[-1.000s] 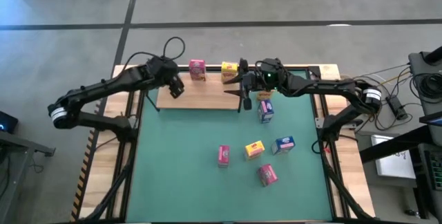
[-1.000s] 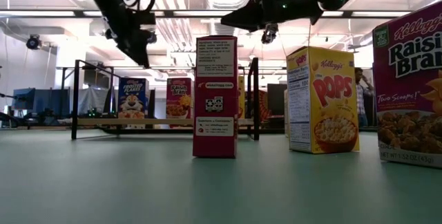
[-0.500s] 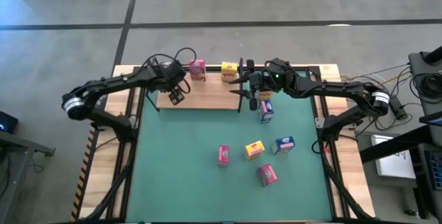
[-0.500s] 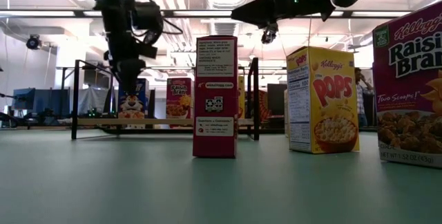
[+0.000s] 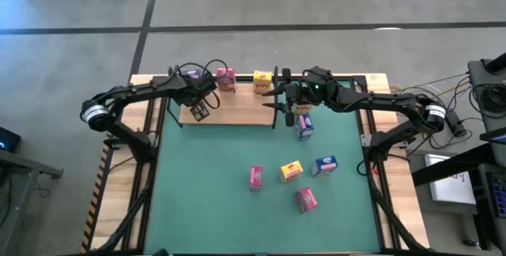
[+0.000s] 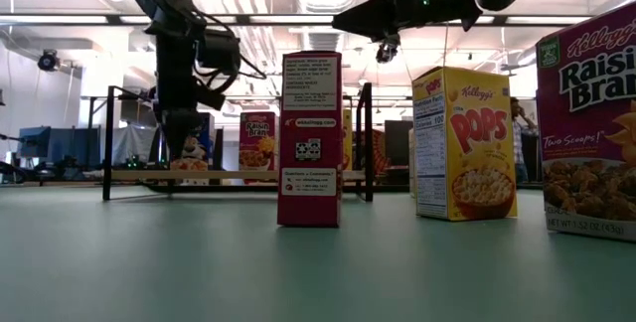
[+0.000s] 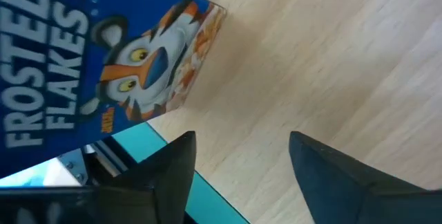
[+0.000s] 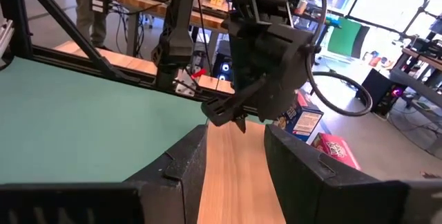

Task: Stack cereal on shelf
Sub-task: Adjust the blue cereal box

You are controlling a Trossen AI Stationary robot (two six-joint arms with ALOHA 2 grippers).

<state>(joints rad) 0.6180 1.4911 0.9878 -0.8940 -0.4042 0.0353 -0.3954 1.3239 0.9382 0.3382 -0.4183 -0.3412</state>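
The shelf (image 5: 237, 110) is a light-wood panel at the far edge of the green mat. On it stand a pink cereal box (image 5: 226, 79), a yellow one (image 5: 263, 81) and a blue Frosted Flakes box (image 7: 103, 65). My left gripper (image 7: 238, 141) is open and points steeply down over the shelf's left end. It is just beside the blue box, with bare wood between its fingers. My right gripper (image 8: 235, 137) is open and held level above the shelf's right end, holding nothing. Several more boxes stand on the mat, among them a blue one (image 5: 304, 126).
On the mat stand a pink box (image 5: 255, 178), a yellow box (image 5: 291, 171), a blue box (image 5: 325, 165) and another pink box (image 5: 307, 200). Black frame posts (image 6: 106, 143) rise at the shelf's ends. The near end of the mat (image 5: 205, 216) is bare.
My left gripper has come down toward the shelf's left end and tipped to point more steeply downward, ending in front of the blue box in the low view. No box has moved.
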